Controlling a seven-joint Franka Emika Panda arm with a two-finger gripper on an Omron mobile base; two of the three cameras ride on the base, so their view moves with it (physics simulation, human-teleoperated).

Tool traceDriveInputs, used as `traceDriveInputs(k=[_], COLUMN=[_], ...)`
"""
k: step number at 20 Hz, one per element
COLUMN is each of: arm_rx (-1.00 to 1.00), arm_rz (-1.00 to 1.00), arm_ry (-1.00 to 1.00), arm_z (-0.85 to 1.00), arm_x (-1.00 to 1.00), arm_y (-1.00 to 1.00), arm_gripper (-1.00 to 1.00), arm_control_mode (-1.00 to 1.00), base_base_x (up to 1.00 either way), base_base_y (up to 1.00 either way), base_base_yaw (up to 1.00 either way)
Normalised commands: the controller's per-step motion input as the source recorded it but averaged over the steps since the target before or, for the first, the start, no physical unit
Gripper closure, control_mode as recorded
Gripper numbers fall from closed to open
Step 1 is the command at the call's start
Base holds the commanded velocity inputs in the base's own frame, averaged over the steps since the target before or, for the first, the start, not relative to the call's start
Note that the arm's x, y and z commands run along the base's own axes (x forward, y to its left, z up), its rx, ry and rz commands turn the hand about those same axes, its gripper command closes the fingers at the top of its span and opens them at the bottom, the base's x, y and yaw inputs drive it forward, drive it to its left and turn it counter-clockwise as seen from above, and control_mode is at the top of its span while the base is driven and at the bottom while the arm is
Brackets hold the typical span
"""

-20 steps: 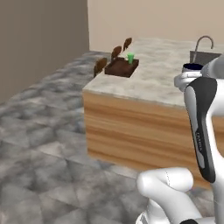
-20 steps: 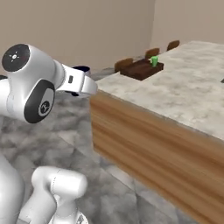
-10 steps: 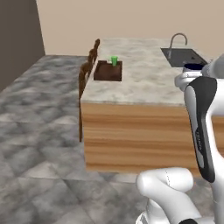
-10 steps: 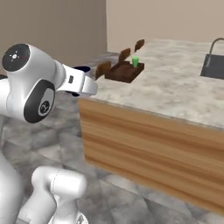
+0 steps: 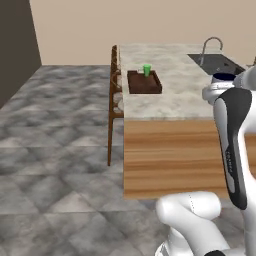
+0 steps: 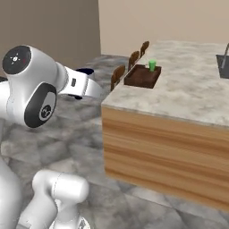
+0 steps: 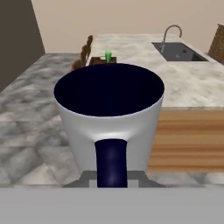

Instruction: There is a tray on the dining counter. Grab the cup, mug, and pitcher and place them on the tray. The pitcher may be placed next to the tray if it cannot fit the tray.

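Observation:
My gripper is shut on the mug, a grey mug with a dark inside and a dark handle that faces the hand camera. I hold it upright in the air, short of the dining counter. The mug's dark rim shows beside the arm, and the same rim shows behind the hand. The dark brown tray lies on the counter's left side, with the green cup standing at its far end. From the right I see the tray and cup too. The pitcher is out of view.
A sink with a curved faucet is set into the counter's far right. Wooden chairs line the counter's left side, close to the tray. The counter's wooden end face stands in front of me, with grey stone floor to the left.
The whole scene has shifted in both base views, so the base has moved; the counter's end now faces me more squarely. The mug stays in the shut gripper.

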Motion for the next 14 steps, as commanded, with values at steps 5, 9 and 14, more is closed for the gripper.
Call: traceDriveInputs(k=[5, 9, 14], arm_rx=[0.00, 0.00, 0.00], arm_rz=[0.00, 0.00, 0.00], arm_ry=[0.00, 0.00, 0.00], arm_z=[0.00, 0.00, 0.00], arm_x=[0.00, 0.00, 0.00], arm_y=[0.00, 0.00, 0.00], arm_gripper=[1.00, 1.00, 1.00], arm_control_mode=[1.00, 1.00, 1.00], base_base_x=[0.80, 0.96, 0.80], base_base_y=[0.57, 0.00, -0.10], base_base_yaw=[-0.07, -0.01, 0.00])
